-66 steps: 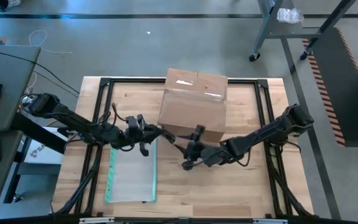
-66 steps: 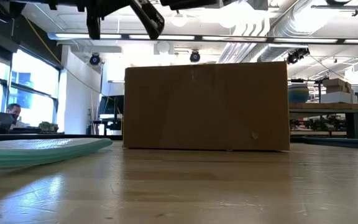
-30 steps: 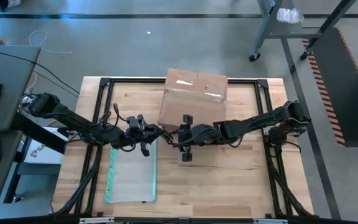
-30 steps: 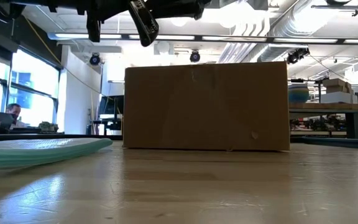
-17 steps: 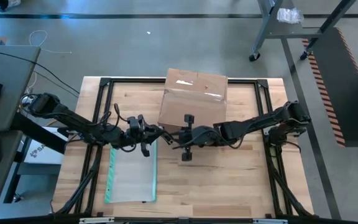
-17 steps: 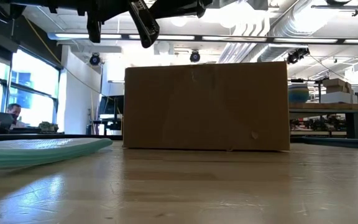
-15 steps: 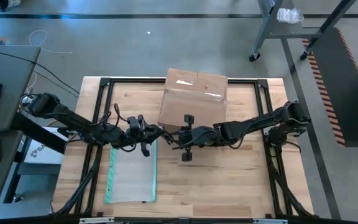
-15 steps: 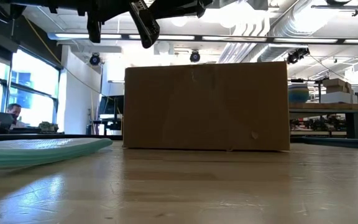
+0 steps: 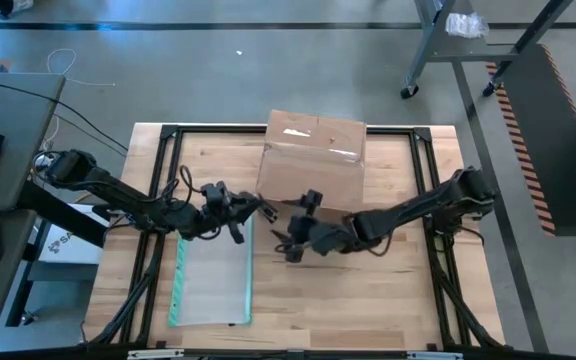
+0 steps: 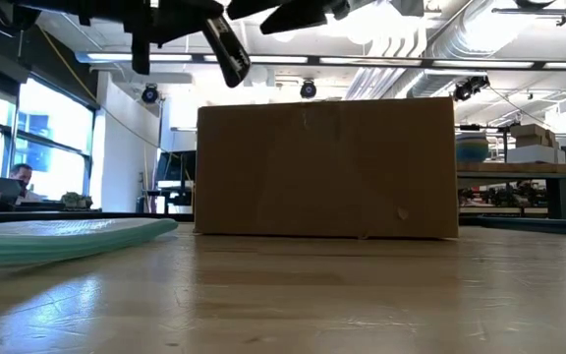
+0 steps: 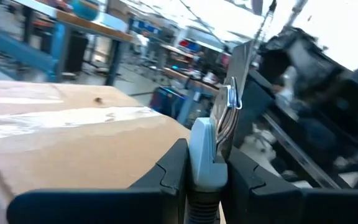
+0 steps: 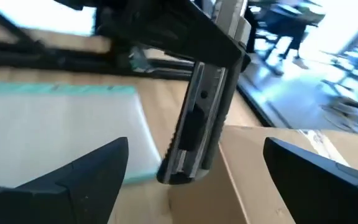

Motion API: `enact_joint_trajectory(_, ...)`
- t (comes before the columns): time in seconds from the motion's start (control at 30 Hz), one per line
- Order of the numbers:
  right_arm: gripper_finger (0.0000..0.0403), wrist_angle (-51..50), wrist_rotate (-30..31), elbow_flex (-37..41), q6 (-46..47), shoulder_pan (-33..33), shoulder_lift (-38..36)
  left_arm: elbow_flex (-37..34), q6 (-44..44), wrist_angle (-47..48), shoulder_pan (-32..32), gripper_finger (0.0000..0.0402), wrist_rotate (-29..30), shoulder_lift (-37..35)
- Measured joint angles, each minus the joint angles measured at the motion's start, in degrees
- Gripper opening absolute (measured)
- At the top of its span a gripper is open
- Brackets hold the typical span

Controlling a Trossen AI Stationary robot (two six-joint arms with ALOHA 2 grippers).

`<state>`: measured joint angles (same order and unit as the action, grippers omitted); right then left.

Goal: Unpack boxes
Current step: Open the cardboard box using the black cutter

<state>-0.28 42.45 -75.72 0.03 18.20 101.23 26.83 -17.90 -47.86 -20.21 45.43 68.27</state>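
The cardboard box (image 9: 311, 168) sits at the tabletop's (image 9: 368, 300) far edge. The left gripper (image 9: 251, 212) pinches a box cutter (image 11: 209, 158) (blade up); the right gripper's (image 9: 286, 243) fingers are spread.

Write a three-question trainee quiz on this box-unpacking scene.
1. True or false: the cardboard box already has its flaps open.
2. What does the left pincer hold? A) a grey-handled cutter B) a sheet of bubble wrap C) nothing
3. Fill in: the right pincer, facing the cutter near the box's corner, is ____ (open or shut).

Key: 1 false, as clear tape still runs along the closed top seam. 2 A. 3 open.
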Motion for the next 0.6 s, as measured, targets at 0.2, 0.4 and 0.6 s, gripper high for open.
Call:
enact_joint_trajectory(0.2, 0.0337, 8.57, 2.86, 0.0, 0.35, -0.6, 3.91, 0.0, -0.01, -0.04, 0.0, 0.0042, 0.34, 0.0)
enact_joint_trajectory(0.4, 0.0317, 12.74, 4.55, 0.0, -1.31, -2.56, 6.72, 0.0, -0.01, -0.13, -0.02, 0.0042, 0.37, 0.0)
enact_joint_trajectory(0.6, 0.0287, 16.37, 4.56, 0.02, -1.59, -2.91, 8.8, 0.0, -0.01, -0.26, -0.02, 0.0042, 0.37, 0.0)
